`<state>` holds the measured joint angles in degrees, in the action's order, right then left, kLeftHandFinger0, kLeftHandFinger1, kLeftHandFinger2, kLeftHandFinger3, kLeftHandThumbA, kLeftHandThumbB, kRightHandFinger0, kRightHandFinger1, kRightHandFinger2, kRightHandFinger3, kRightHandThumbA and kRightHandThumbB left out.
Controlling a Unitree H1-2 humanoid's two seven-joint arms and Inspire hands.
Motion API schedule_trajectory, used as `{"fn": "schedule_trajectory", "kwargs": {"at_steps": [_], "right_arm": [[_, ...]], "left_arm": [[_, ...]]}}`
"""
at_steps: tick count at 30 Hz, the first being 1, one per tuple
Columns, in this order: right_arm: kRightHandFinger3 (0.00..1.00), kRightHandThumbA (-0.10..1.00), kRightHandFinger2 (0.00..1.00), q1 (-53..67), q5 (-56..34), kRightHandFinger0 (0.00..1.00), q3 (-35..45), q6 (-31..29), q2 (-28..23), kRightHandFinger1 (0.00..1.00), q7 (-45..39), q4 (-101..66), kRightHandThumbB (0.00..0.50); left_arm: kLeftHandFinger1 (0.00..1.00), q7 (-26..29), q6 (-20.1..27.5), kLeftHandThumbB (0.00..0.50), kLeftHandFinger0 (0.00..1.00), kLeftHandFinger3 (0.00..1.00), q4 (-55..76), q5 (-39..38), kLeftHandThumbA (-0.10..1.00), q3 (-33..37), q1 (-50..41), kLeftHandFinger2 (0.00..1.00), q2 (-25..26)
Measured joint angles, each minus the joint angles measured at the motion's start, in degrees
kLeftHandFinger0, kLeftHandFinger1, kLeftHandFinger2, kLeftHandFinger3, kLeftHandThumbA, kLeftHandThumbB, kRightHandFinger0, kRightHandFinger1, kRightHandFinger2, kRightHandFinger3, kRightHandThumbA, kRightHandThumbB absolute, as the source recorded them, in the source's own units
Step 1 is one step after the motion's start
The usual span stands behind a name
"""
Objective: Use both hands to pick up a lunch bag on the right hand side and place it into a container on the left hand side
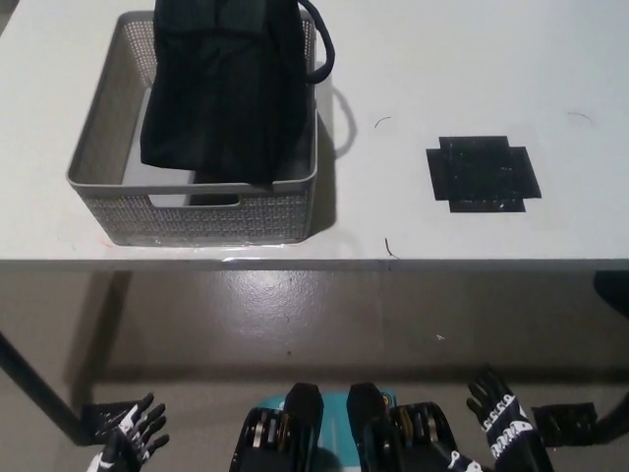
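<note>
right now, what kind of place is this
Probably a lab or test setup, not a home: a plain white table with a black tape mark, a grey basket, and bare concrete floor.

Black tape cross [483,173] on white table [472,69]

One black lunch bag [221,84], one grey perforated container [197,211], one white table [472,59]. One black cross-shaped tape patch [482,173] on the table. Two black floor markers below: one lower left [98,421], one lower right [565,423]. Two robot hands in view: left hand [128,442], right hand [503,421]
</note>
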<state>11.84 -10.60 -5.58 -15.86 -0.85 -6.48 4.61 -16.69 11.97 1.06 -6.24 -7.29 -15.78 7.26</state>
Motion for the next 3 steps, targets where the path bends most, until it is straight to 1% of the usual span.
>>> {"fn": "schedule_trajectory", "kwargs": {"at_steps": [3], "right_arm": [[1.0,1.0,1.0,0.1,0.0,1.0,0.1,-0.3,0.0,1.0,0.0,0.0,0.168]], "left_arm": [[1.0,0.1,0.4,0.283,1.0,1.0,-0.1,0.0,1.0,0.0,-0.4,1.0,0.0]]}}
